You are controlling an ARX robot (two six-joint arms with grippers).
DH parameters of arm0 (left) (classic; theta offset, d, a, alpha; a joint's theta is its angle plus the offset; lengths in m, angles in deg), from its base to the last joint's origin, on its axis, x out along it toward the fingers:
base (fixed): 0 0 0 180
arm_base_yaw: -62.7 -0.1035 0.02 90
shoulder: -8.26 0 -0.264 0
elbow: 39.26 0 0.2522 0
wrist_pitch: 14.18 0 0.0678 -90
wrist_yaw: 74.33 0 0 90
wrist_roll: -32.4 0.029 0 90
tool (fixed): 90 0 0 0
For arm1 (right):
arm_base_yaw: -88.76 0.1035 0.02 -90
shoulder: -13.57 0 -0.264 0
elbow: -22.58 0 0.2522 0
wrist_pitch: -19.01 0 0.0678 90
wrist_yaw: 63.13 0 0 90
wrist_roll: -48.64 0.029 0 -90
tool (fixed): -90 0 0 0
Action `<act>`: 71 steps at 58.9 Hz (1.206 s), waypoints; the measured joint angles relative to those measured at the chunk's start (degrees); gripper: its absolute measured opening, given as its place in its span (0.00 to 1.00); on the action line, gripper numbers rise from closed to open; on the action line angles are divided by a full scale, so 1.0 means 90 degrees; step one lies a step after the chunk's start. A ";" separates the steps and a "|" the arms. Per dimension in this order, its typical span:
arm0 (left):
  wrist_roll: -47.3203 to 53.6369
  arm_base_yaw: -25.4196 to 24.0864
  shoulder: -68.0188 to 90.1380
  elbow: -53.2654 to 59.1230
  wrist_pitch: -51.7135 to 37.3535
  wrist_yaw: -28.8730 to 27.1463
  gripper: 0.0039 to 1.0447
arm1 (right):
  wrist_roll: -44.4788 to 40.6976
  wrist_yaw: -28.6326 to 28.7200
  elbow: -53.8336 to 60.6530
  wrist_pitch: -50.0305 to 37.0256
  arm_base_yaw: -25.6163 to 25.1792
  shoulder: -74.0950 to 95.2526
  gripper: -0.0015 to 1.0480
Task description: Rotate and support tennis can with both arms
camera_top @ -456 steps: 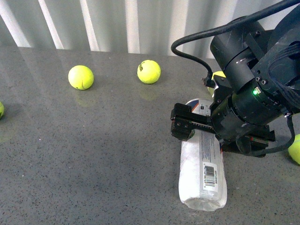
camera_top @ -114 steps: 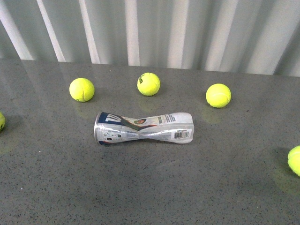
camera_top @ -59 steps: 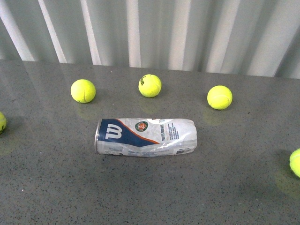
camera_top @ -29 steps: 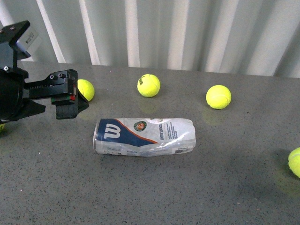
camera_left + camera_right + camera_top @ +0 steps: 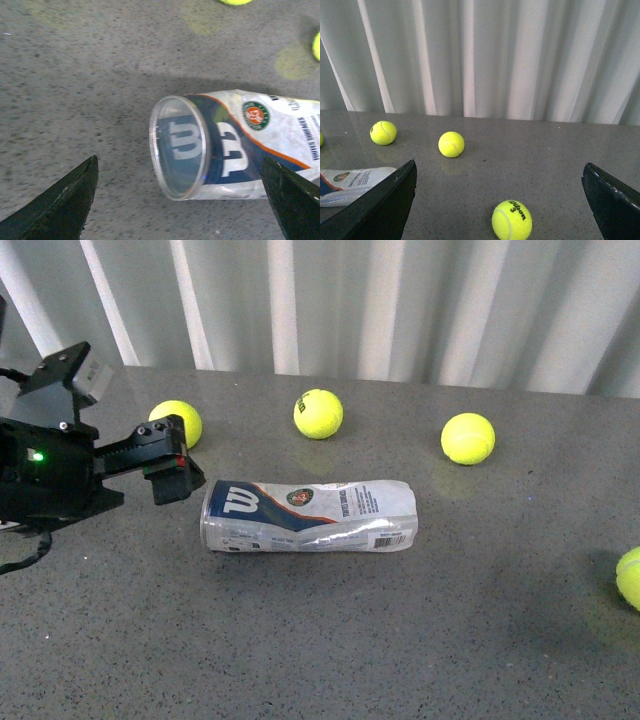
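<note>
Jaws on the left gripper (image 5: pixel 166 466) stand wide apart with nothing held; in the left wrist view its two dark fingers (image 5: pixel 62 202) sit either side of the tennis can (image 5: pixel 310 517) without touching it. The right gripper (image 5: pixel 498 170) is likewise spread wide and empty, over bare table well off to the can's right.

The can is a clear plastic tube lying on its side on the grey table (image 5: pixel 320 660). Its wrap is blue and white, with a white W logo, a round red-green emblem and a barcode. The body is creased and dented toward the far end. Its long axis runs left to right across the table, the round silver-rimmed end facing the left gripper and the crumpled end pointing to the robot's right.

Four tennis balls (image 5: pixel 318 413) lie scattered around it, apart from it.
</note>
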 joint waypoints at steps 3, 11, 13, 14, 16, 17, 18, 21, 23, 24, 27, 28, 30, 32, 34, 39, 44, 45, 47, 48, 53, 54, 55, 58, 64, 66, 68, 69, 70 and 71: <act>-0.0155 0.0083 0.0109 -0.0012 -0.0175 0.0053 0.94 | 0.0000 -0.0002 0.0000 0.0000 0.0000 0.0000 0.93; -0.0629 0.0257 0.0369 -0.0012 -0.0709 0.0265 0.94 | 0.0000 0.0000 0.0000 0.0000 0.0000 0.0000 0.93; -0.0758 0.0294 0.0430 -0.0012 -0.0862 0.0335 0.94 | 0.0000 -0.0002 0.0000 0.0000 0.0000 0.0000 0.93; -0.0814 0.0318 0.0471 -0.0012 -0.0945 0.0369 0.94 | 0.0000 0.0000 0.0000 0.0000 0.0000 0.0000 0.93; -0.0923 0.0357 0.0520 -0.0012 -0.1035 0.0415 0.94 | 0.0000 -0.0002 0.0000 0.0000 0.0000 0.0000 0.93; -0.0986 0.0381 0.0554 -0.0010 -0.1095 0.0447 0.94 | 0.0000 -0.0002 0.0000 0.0000 0.0000 0.0000 0.93; -0.1020 0.0393 0.0571 -0.0007 -0.1129 0.0461 0.94 | 0.0000 0.0000 0.0000 0.0000 0.0000 0.0000 0.93; -0.1180 0.0449 0.0653 0.0012 -0.1341 0.0549 0.94 | 0.0000 -0.0002 0.0000 0.0000 0.0000 0.0000 0.93; -0.1282 0.0481 0.0704 0.0022 -0.1440 0.0563 0.94 | 0.0000 0.0000 0.0000 0.0000 0.0000 0.0000 0.93; -0.1338 0.0495 0.0729 0.0027 -0.1491 0.0563 0.94 | 0.0000 0.0000 0.0000 0.0000 0.0000 0.0000 0.93; -0.1511 0.0546 0.0792 0.0049 -0.1615 0.0590 0.89 | 0.0000 -0.0002 0.0000 0.0000 0.0000 0.0000 0.93; -0.1559 0.0554 0.0814 0.0056 -0.1656 0.0612 0.86 | 0.0000 -0.0002 0.0000 0.0000 0.0000 0.0000 0.93; -0.1649 0.0568 0.0838 0.0068 -0.1719 0.0634 0.80 | 0.0000 -0.0002 0.0000 0.0000 0.0000 0.0000 0.93; -0.1727 0.0571 0.0855 0.0085 -0.1778 0.0673 0.75 | 0.0000 -0.0002 0.0000 0.0000 0.0000 0.0000 0.93; -0.1790 0.0576 0.0872 0.0109 -0.1855 0.0712 0.68 | 0.0000 -0.0002 0.0000 0.0000 0.0000 0.0000 0.93; -0.1926 0.0576 0.0899 0.0134 -0.1991 0.0758 0.55 | 0.0000 0.0000 0.0000 0.0000 0.0000 0.0000 0.93; -0.1991 0.0576 0.0923 0.0153 -0.2038 0.0758 0.41 | 0.0000 0.0000 0.0000 0.0000 0.0000 0.0000 0.93; -0.2001 0.0576 0.0928 0.0158 -0.2047 0.0760 0.39 | 0.0000 0.0000 0.0000 0.0000 0.0000 0.0000 0.93; -0.2057 0.0576 0.0935 0.0182 -0.2093 0.0782 0.32 | 0.0000 -0.0002 0.0000 0.0000 0.0000 0.0000 0.93; -0.2069 0.0576 0.0937 0.0189 -0.2110 0.0789 0.31 | 0.0000 -0.0002 0.0000 0.0000 0.0000 0.0000 0.93; -0.2297 0.0583 0.0940 0.0267 -0.2314 0.0952 0.15 | 0.0000 0.0000 0.0000 0.0000 0.0000 0.0000 0.93; -0.2300 0.0585 0.0940 0.0274 -0.2329 0.0962 0.14 | 0.0000 -0.0002 0.0000 0.0000 0.0000 0.0000 0.93; -0.2358 0.0588 0.0940 0.0282 -0.2348 0.1001 0.11 | 0.0000 0.0000 0.0000 0.0000 0.0000 0.0000 0.93; -0.2501 0.0595 0.0937 0.0304 -0.2431 0.1093 0.05 | 0.0000 0.0000 0.0000 0.0000 0.0000 0.0000 0.93; -0.2688 0.0612 0.0818 0.0374 -0.2458 0.1209 0.04 | 0.0000 0.0000 0.0000 0.0000 0.0000 0.0000 0.93; -0.2703 0.0617 0.0716 0.0415 -0.2416 0.1324 0.04 | 0.0000 -0.0002 0.0000 0.0000 0.0000 0.0000 0.93; -0.2696 0.0617 0.0605 0.0444 -0.2324 0.1406 0.04 | 0.0000 -0.0002 0.0000 0.0000 0.0000 0.0000 0.93; -0.2686 0.0617 0.0517 0.0464 -0.2256 0.1474 0.04 | 0.0000 -0.0002 0.0000 0.0000 0.0000 0.0000 0.93; -0.2674 0.0617 0.0469 0.0474 -0.2222 0.1515 0.04 | 0.0000 0.0000 0.0000 0.0000 0.0000 0.0000 0.93; -0.2635 0.0614 0.0362 0.0491 -0.2140 0.1593 0.04 | 0.0000 -0.0002 0.0000 0.0000 0.0000 0.0000 0.93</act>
